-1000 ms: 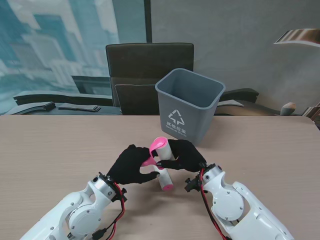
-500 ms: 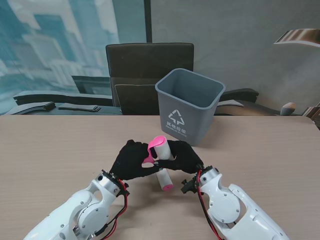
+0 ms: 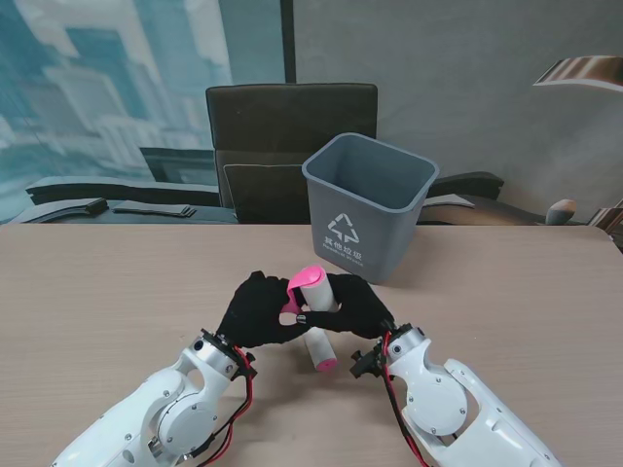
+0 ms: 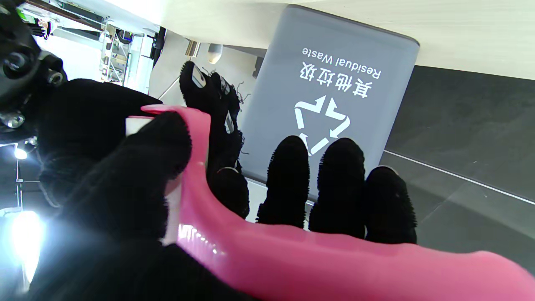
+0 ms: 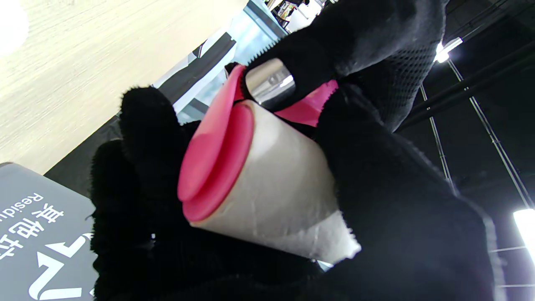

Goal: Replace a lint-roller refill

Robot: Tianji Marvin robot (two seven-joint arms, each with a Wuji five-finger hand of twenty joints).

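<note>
Held up over the table (image 3: 117, 282), just nearer than the grey bin (image 3: 368, 204): a lint roller (image 3: 310, 285) with pink handle and white paper roll, gripped between both gloved hands

Left hand (image 3: 255, 311) wrapped around the pink handle (image 4: 292, 255), thumb on the near side, below where handle meets roll, four fingers (image 4: 288, 184) curled behind it

Right hand (image 3: 358, 304) closed around the white refill (image 5: 284, 192), thumb on one side, fingers on the other, pink end cap (image 5: 213, 163) poking clear of the grasp

Second roll (image 3: 318, 352) lying on the table just under the hands, pink at its near end; presumably the other refill, though impossible to say which is the fresh one

Probably light, both of them: a paper-wound tube, stiff enough along its length but crushable if squeezed hard, likely tacky on the outer sheet, so apt to cling to glove fabric. Smooth glossy handle likely slippery; best grasped round its curved neck, with the roll held round its middle and drawn straight off along the axis

On the bin face: white recycling arrows, Chinese characters 其他垃圾, and "Residual Waste". No brand visible on the roller
</note>
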